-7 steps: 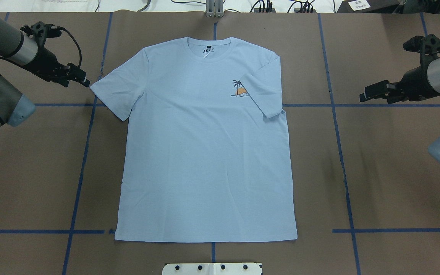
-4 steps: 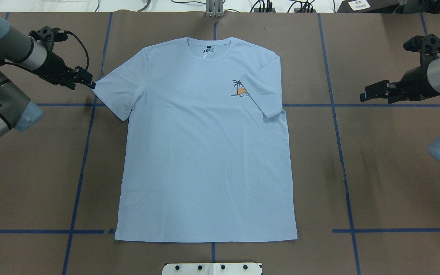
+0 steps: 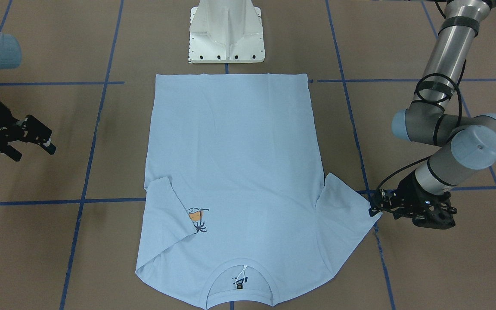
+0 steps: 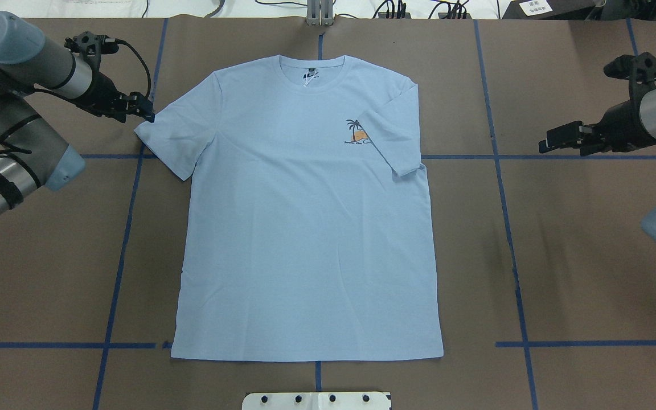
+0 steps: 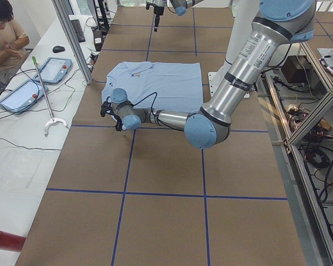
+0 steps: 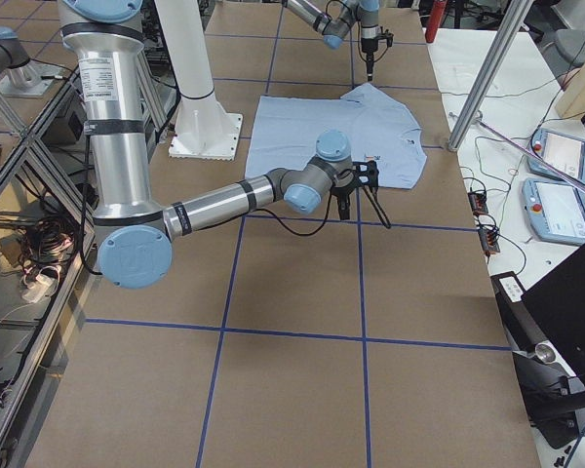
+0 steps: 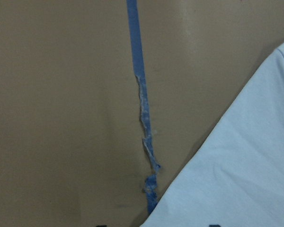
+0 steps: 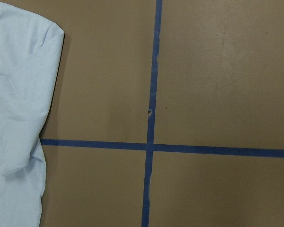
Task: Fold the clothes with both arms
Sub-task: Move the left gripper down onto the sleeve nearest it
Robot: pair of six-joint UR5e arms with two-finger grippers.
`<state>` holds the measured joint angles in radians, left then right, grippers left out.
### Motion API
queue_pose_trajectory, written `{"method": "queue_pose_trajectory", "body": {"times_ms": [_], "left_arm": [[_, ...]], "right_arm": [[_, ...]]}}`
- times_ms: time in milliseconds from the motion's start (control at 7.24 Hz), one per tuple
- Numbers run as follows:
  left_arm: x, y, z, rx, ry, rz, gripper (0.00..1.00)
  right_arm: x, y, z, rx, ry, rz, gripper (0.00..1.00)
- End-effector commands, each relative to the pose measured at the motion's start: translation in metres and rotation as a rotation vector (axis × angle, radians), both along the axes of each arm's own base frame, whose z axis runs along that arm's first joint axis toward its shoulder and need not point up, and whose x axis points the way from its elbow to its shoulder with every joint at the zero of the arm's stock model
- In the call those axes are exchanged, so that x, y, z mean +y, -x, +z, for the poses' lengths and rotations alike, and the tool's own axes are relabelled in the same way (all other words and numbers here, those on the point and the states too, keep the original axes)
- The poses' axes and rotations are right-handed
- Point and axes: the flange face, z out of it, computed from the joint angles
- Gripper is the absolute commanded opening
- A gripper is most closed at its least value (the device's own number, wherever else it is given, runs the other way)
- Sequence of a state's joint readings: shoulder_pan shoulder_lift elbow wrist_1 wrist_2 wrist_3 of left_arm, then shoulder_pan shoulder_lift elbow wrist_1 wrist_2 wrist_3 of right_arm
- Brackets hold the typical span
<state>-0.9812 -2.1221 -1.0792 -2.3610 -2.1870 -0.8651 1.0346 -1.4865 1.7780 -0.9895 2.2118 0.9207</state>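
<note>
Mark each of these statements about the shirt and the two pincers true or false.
1. The T-shirt lies with its collar nearest the white base. False: the hem is nearest the base, and the collar is at the far end.
2. The right sleeve is folded in over the chest and covers part of the palm print. True.
3. The right pincer touches the shirt. False: it hangs over the bare table, well apart from the shirt.
4. The left pincer is at the tip of the left sleeve, which is spread out flat. True.
5. The shirt's body is folded in half. False: it lies flat at full length.
</note>
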Motion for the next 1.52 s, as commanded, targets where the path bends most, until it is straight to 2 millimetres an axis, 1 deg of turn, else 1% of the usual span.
{"method": "queue_pose_trajectory", "body": {"times_ms": [0,138,414,552,691,829,1243,1381], "left_arm": [[0.006,-0.014,0.002,-0.001,0.033,0.002,0.75],[0.008,-0.016,0.002,0.005,0.052,-0.009,0.67],[0.009,-0.015,0.008,-0.002,0.057,-0.007,0.62],[0.009,-0.015,0.008,-0.003,0.059,-0.009,0.54],[0.01,-0.015,0.01,-0.004,0.06,-0.009,0.37],[0.009,-0.015,0.007,0.0,0.06,-0.01,0.0],[0.008,-0.016,0.003,0.002,0.058,-0.01,0.0],[0.006,-0.017,-0.009,0.013,0.055,-0.006,0.0]], "right_arm": [[0.0,-0.001,0.002,0.001,0.004,0.001,1.0],[0.0,-0.001,0.002,0.003,0.003,0.004,1.0],[0.0,0.0,0.003,0.004,0.004,0.002,1.0],[0.0,0.0,0.002,0.002,0.004,0.002,1.0],[0.0,0.0,0.002,0.001,0.005,0.002,1.0],[0.0,-0.001,0.002,0.001,0.005,0.002,1.0],[0.005,-0.003,0.006,0.003,0.009,-0.002,1.0],[0.006,-0.004,0.005,0.001,0.006,-0.002,1.0]]}}
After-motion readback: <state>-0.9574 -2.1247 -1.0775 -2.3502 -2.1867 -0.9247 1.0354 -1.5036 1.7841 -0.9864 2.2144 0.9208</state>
